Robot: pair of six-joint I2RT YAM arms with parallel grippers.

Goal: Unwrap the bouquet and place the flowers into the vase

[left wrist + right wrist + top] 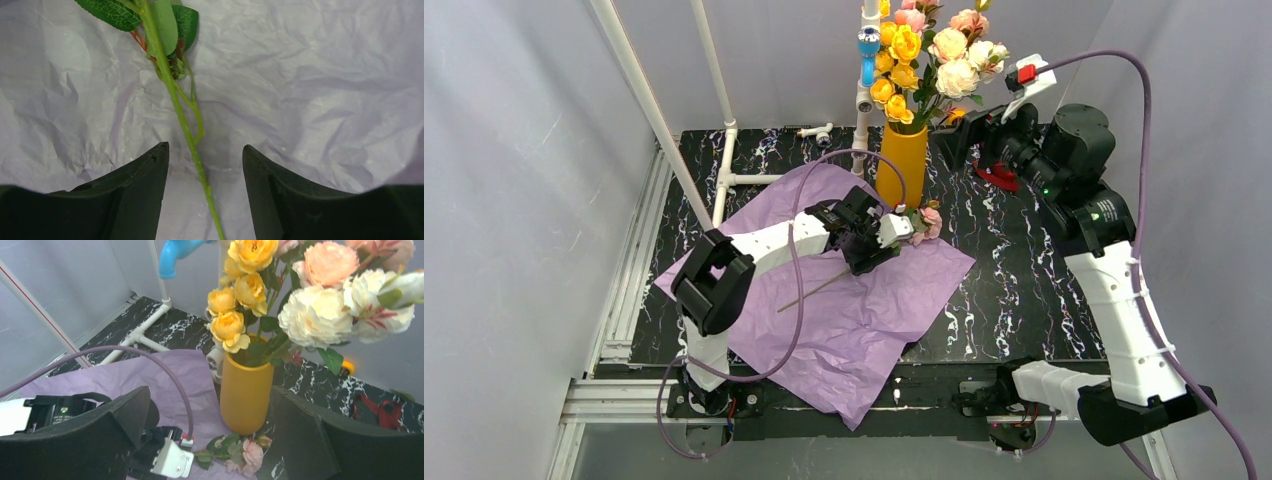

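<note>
From above, your left pincer point(869, 245) hung over the purple paper point(874, 320), just in front of the vase point(901, 165). Under it lay a loose flower point(921, 222), its bloom at the vase's foot and its stem point(819, 290) running away to the near left.

In the left wrist view, its fingers point(140, 195) stood half apart, straddling that stem without touching it.

In the right wrist view, your right pincer point(210, 395) gaped wide, empty, right of the vase.
</note>
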